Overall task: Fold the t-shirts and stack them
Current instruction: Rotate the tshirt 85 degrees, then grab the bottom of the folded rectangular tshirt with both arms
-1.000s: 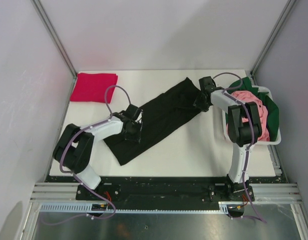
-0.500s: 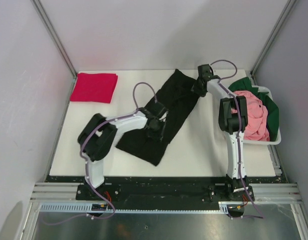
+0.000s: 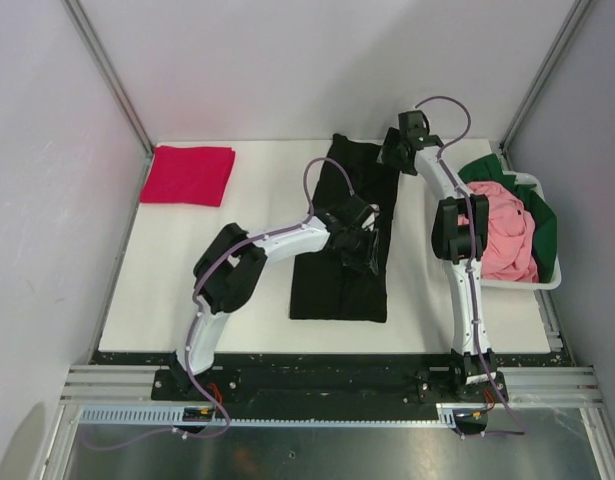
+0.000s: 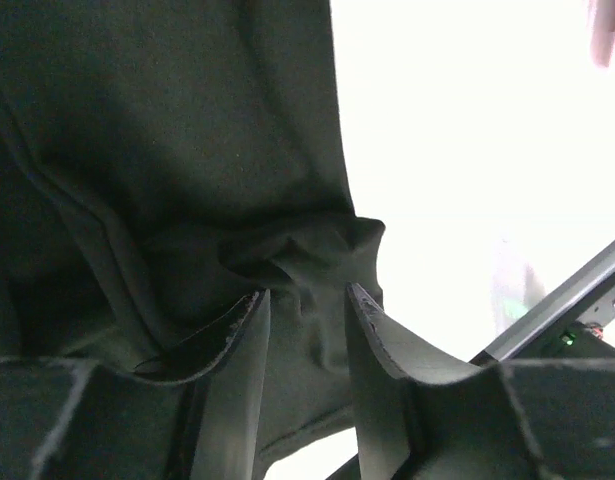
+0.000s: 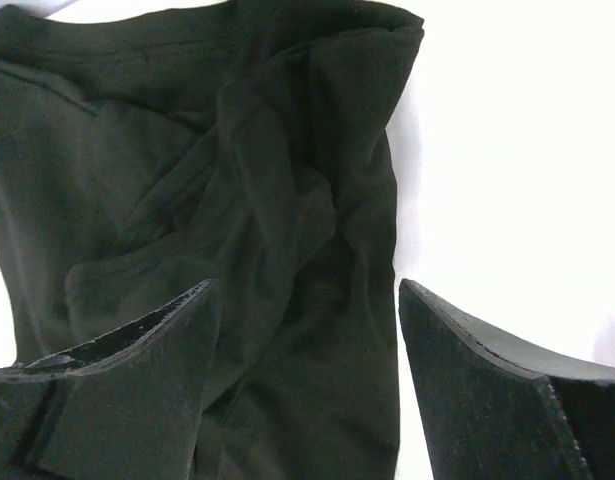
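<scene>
White tabletop (image 3: 187, 290) fills the overhead view, framed by pale walls. At centre frame the black t-shirt (image 3: 342, 290) lies as a long, narrow strip running from the top edge of the table toward the bottom. The left gripper (image 3: 362, 250) sits over its middle, and its wrist camera shows the fingers (image 4: 242, 350) opening to let go of a bunched fold of black cloth. The right gripper (image 3: 392, 155) is at the strip's upper right corner with its jaws spread wide, holding nothing, above the rumpled hem. The crimson t-shirt (image 3: 189, 175) rests folded at upper left. At right, the white basket (image 3: 547, 283) holds the pink t-shirt (image 3: 502, 235) and the dark green t-shirt (image 3: 542, 220).
</scene>
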